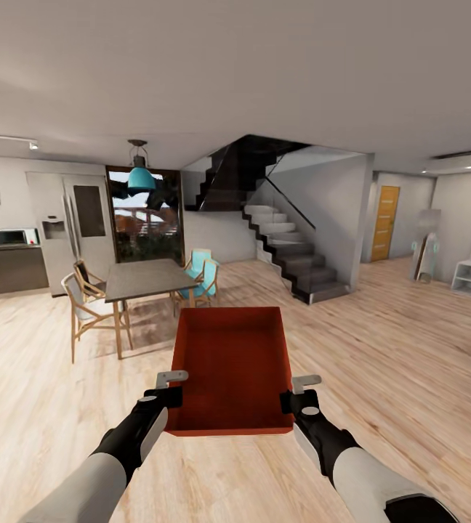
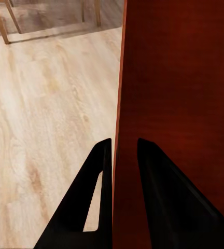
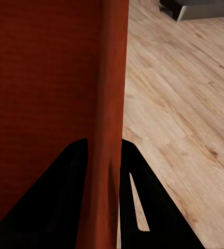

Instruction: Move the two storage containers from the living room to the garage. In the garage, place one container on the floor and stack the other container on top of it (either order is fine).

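Storage container [image 1: 232, 367], 1 red-orange open-top bin, is riding in front of the robot above the light wood plank floor [image 1: 395, 363] in the head view, left gripper [image 1: 168, 388] pinching its left wall and right gripper [image 1: 302, 392] pinching its right wall, both near the closer end. Risk as I judge it: the far end is hanging out unsupported, so the bin could be tipping forward or sliding out of the 2 thin pinches during driving; the dining table [image 1: 148, 277] and chairs [image 1: 90, 309] just ahead could be catching its front edge, also the staircase [image 1: 294, 254]. Walls are looking smooth, straight, matte, rigid, probably slick plastic. Left wrist view: left gripper [image 2: 123, 155] is closing narrow on the thin red wall [image 2: 174, 104], 1 black tapered finger each side, grained planks [image 2: 50, 104] beneath. Right wrist view: right gripper [image 3: 104, 155] is clamping the wall [image 3: 109, 78] likewise, dark fingers straddling its edge, wood floor [image 3: 179, 104] beyond.
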Controlling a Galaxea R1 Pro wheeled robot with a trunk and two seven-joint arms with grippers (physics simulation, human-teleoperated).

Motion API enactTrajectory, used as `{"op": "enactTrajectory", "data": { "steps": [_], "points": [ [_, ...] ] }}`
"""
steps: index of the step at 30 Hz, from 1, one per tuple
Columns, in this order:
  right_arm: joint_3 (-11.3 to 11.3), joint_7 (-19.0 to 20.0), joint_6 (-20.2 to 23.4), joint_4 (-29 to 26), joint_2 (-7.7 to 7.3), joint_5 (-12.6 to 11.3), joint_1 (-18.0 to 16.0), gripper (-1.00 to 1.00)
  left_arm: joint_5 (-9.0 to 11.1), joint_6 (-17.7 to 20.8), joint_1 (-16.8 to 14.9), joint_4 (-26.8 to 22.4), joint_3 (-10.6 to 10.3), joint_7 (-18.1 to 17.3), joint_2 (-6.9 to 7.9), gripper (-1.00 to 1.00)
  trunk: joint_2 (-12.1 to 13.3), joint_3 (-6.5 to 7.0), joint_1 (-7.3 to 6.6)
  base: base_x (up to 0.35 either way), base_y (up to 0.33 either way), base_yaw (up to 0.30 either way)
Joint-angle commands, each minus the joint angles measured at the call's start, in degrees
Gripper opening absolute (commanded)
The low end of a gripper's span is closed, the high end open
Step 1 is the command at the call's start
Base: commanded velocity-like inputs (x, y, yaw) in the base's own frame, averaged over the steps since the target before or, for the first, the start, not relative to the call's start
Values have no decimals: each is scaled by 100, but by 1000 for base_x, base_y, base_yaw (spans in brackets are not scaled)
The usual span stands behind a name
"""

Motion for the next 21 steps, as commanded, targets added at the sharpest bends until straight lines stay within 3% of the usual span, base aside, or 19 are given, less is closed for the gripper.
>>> {"op": "enactTrajectory", "data": {
  "steps": [1,10,21],
  "points": [
    [-14,-44,1,19,-27,-3,0,-100,-87,-96,-6,-29,109,87,13,-100,-4,-4,5,323,71,0],
    [-14,-47,9,19,-27,-5,0,-100,-87,-95,-6,-29,109,87,17,-100,-4,-4,5,323,71,-12],
    [-14,-52,10,19,-27,-4,0,-100,-87,-95,-6,-29,109,87,17,-100,-4,-4,5,323,79,-213]
  ]
}}
